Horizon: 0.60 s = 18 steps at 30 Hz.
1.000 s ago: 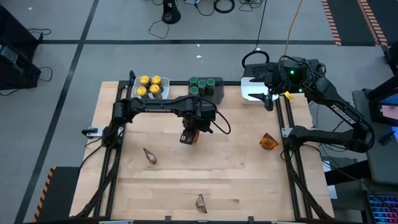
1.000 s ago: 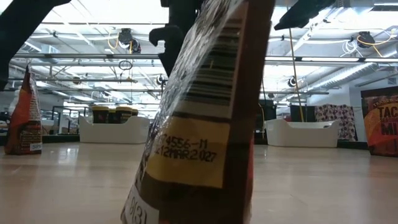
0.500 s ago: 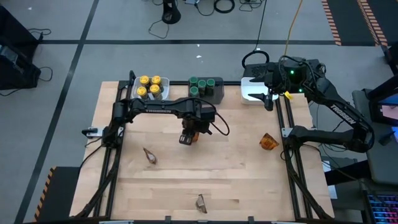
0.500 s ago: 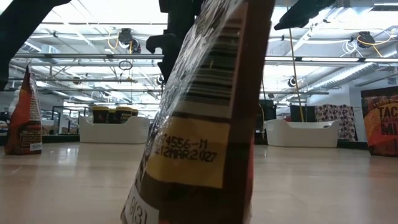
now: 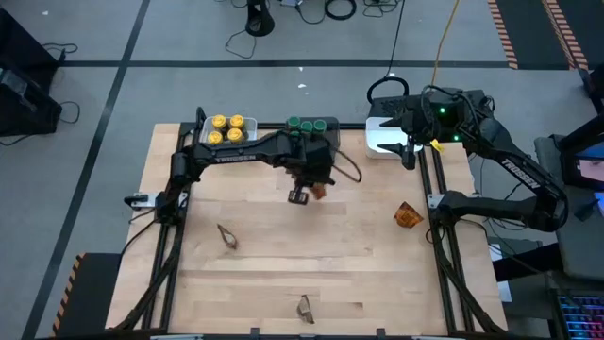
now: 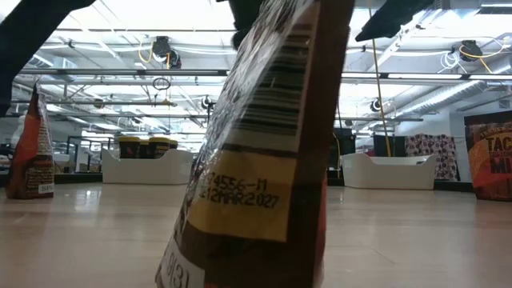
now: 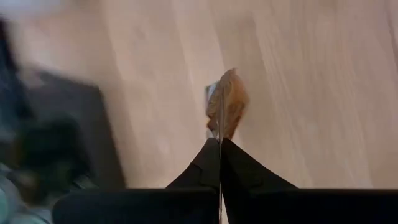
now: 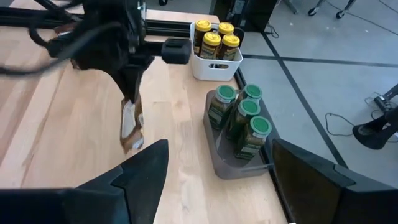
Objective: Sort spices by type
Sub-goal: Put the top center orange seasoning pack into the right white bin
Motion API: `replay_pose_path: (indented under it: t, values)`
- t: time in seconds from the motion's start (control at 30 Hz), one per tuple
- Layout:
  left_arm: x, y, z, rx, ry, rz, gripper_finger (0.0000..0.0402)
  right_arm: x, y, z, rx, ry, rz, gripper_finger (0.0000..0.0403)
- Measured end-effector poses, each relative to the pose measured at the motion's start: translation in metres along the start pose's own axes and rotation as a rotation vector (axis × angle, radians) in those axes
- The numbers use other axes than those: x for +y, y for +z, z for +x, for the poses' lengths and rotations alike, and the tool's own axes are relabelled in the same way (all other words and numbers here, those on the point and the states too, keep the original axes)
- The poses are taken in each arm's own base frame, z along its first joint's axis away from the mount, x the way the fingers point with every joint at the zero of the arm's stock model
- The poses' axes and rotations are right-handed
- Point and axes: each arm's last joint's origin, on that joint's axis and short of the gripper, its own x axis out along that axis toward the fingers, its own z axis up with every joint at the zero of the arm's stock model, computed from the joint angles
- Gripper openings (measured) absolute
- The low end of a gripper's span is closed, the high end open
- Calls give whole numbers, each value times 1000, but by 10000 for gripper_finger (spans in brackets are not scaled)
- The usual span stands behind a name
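Now my left end effector (image 5: 311,192) pinches a spice packet (image 5: 320,191), carrying it; next, the far-right white bin (image 5: 379,139).

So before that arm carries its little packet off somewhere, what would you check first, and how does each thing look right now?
1. Grip: the left gripper is shut on the orange-brown packet, which hangs from the fingertips. Ok.
2. Packet off the table: in the right wrist view it dangles above the wood. Ok.
3. Right gripper out of the way: open, over the white bin at the table's far right. Ok.
4. Jars settled: yellow-lidded jars and green-lidded jars stand upright in their bins. Ok.
5. Room in the white bin for the packet: its inside is hidden. Cannot tell.
6. Packets left: three lie on the table. Not ok.
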Motion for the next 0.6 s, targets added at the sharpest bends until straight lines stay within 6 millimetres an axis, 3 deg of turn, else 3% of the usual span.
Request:
replay_pose_path:
  t: [0.33, 0.6]
  values:
    - [35, 17, -11, -260, 155, 77, 2, 4, 1, -13, -20, -48, -15, 267]
    - [85, 23, -18, -561, 269, 29, 1, 6, 1, -23, -39, -109, -30, 267]
